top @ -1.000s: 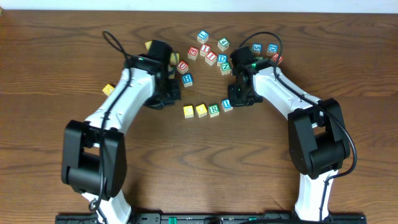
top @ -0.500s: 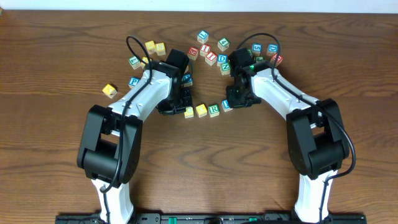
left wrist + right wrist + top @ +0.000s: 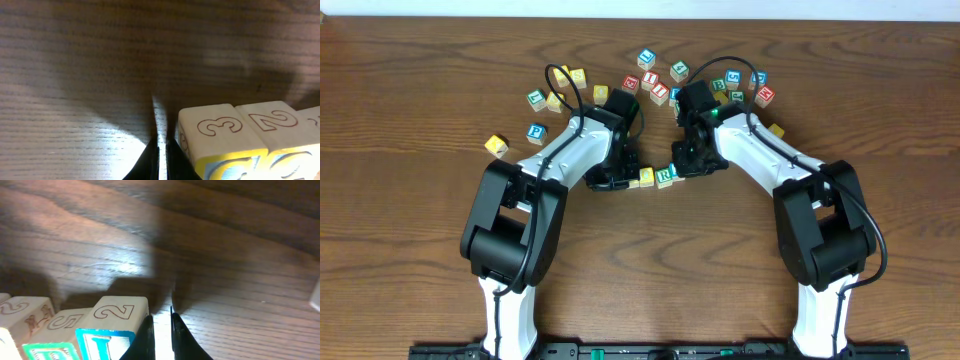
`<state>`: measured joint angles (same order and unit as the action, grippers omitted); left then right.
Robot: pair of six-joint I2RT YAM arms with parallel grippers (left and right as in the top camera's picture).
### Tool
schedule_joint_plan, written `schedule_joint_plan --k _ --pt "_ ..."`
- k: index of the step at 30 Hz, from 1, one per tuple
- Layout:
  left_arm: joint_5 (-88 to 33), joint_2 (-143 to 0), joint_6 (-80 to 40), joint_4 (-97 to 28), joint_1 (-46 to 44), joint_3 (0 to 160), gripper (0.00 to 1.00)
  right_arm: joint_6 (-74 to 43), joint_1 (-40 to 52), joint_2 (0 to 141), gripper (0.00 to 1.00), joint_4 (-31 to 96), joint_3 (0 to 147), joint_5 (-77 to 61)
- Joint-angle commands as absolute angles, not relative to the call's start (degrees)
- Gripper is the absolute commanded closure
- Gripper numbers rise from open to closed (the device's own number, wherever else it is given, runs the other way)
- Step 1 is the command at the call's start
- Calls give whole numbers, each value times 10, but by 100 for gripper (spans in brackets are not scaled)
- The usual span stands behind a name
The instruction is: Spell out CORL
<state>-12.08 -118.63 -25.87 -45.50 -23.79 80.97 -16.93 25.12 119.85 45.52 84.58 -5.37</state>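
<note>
- Letter-block row (image 3: 658,177): lying mid-surface (image 3: 420,120) and being flanked at both ends, apparently for alignment.
- Left gripper (image 3: 161,160): being held pressed together, empty, at the row's 9 o'clock end.
- Right gripper (image 3: 161,330): being held likewise at 3 o'clock.

Overhead evenly bright and sharp; wrist views dim, shadowed, blocks (image 3: 215,127) clear.

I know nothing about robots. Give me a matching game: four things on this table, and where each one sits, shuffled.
Things:
1. left gripper
2. right gripper
3. green R block
4. lone yellow block

Places:
A. in the row, between the two grippers
B. farthest left on the table, touching nothing
C. at the row's right end
D. at the row's left end

Pairs: 1-D, 2-C, 3-A, 4-B
</note>
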Motion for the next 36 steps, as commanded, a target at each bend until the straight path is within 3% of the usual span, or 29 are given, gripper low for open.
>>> schedule_joint_plan --k 1,13,17,21,33,36 --pt "-119 -1187 -246 -443 -237 807 93 -171 260 1201 93 454 841 -62" --pt "-118 -1187 -221 -428 -237 807 92 -214 267 1201 91 467 841 -66" --pt "-114 -1179 -209 -447 -234 818 92 -211 264 1198 79 468 850 -66" --pt "-79 -1151 -184 -458 -228 836 93 -212 259 1179 78 474 872 -55" --pt "-48 -1074 -171 -453 -189 839 92 -205 260 1166 98 527 930 -19" --pt "-46 -1028 -171 -453 -162 839 92 -205 272 1156 99 534 933 -30"
